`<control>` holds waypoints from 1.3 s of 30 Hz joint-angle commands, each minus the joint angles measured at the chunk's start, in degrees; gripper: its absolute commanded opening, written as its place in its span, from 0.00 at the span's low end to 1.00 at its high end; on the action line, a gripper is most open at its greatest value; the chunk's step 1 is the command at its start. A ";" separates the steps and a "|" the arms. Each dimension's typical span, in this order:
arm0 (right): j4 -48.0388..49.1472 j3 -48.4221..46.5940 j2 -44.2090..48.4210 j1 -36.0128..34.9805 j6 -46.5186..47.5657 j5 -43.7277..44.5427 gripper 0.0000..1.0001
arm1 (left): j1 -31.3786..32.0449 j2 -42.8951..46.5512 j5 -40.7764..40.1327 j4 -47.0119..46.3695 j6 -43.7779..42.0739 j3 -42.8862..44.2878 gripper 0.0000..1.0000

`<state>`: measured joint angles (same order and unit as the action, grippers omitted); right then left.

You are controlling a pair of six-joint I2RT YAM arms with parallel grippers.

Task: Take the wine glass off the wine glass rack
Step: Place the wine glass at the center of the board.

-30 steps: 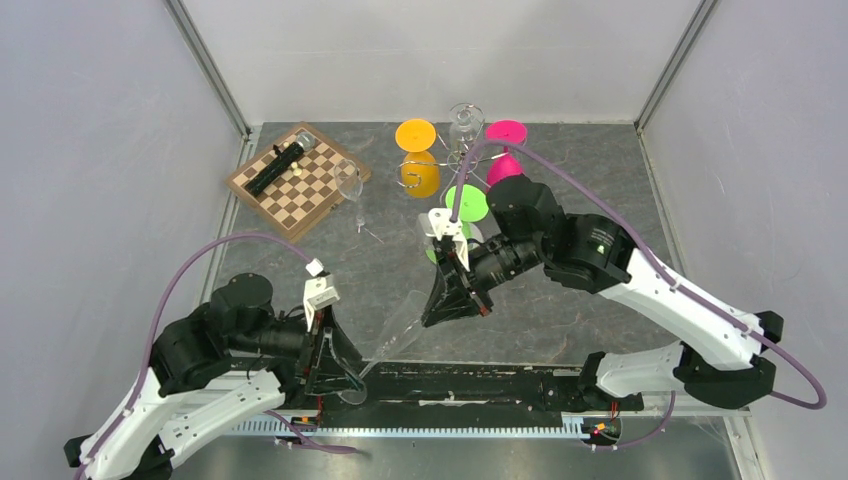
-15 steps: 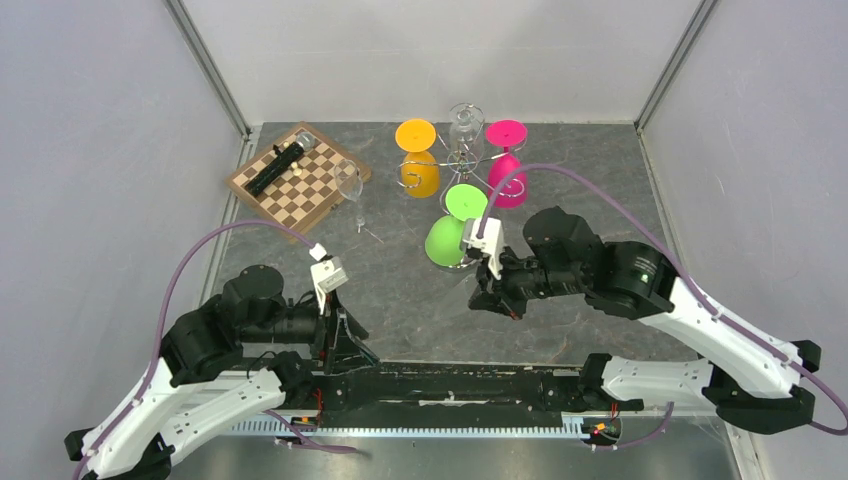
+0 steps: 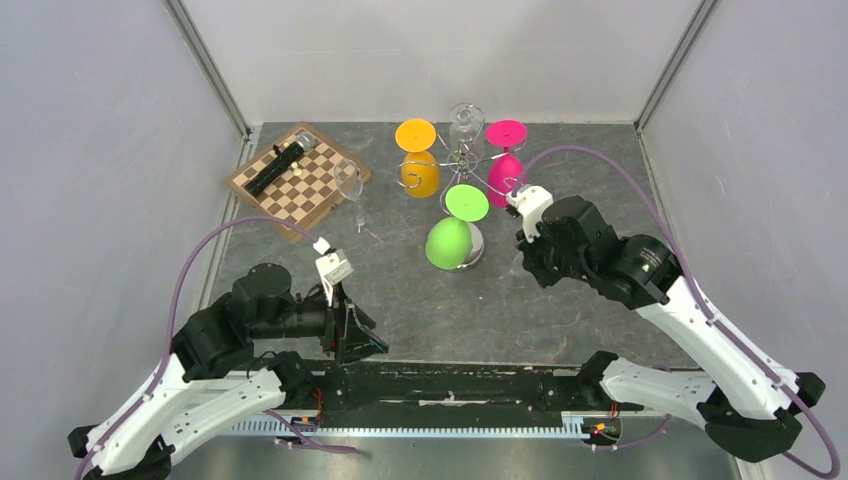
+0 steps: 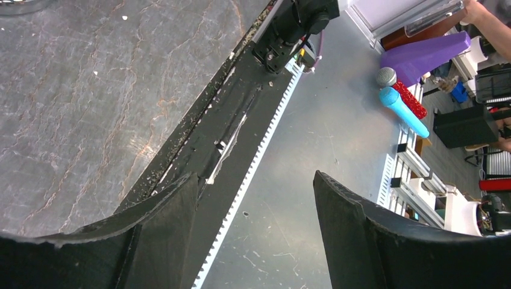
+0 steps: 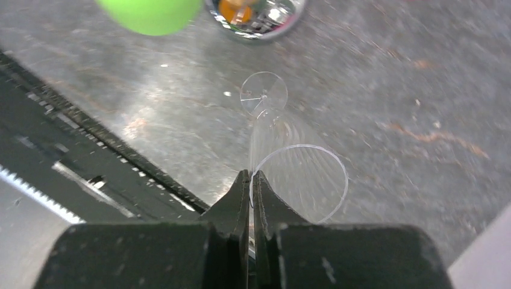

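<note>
The chrome wine glass rack (image 3: 461,163) stands at the back centre on its domed base (image 3: 473,249), which also shows in the right wrist view (image 5: 259,15). Orange (image 3: 420,176), pink (image 3: 503,165), green (image 3: 447,241) and one clear glass (image 3: 464,121) hang on it. My right gripper (image 3: 524,262) is right of the base and shut on the rim of a clear wine glass (image 5: 299,176), bowl up. The glass's foot (image 5: 264,93) is below, near the table. My left gripper (image 3: 364,346) is open and empty over the table's near edge (image 4: 255,180).
A chessboard (image 3: 298,180) with a dark cylinder (image 3: 276,167) on it lies at the back left. Another clear wine glass (image 3: 350,186) stands beside it. A black rail (image 3: 470,384) runs along the near edge.
My right gripper has carried the clear glass from the table's middle to the right of the rack base and turned it upright. My left arm has moved only a little, its jaws empty.
</note>
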<state>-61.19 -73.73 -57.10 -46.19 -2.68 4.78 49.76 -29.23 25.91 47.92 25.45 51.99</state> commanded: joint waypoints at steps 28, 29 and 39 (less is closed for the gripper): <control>8.11 -18.53 -26.68 41.53 2.77 4.19 0.00 | 0.16 3.16 3.98 -16.57 3.64 -11.81 0.76; 8.06 -19.68 -28.04 42.32 2.77 3.40 0.00 | 0.17 3.13 4.17 -17.09 3.82 -12.11 0.76; 3.69 -35.54 -42.40 47.56 -0.63 1.03 0.00 | 0.19 4.20 4.86 -19.62 4.79 -14.49 0.76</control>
<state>-55.75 -103.07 -96.12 -0.64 -1.76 6.92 49.76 -25.85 29.80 31.92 28.56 37.67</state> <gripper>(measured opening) 0.011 0.762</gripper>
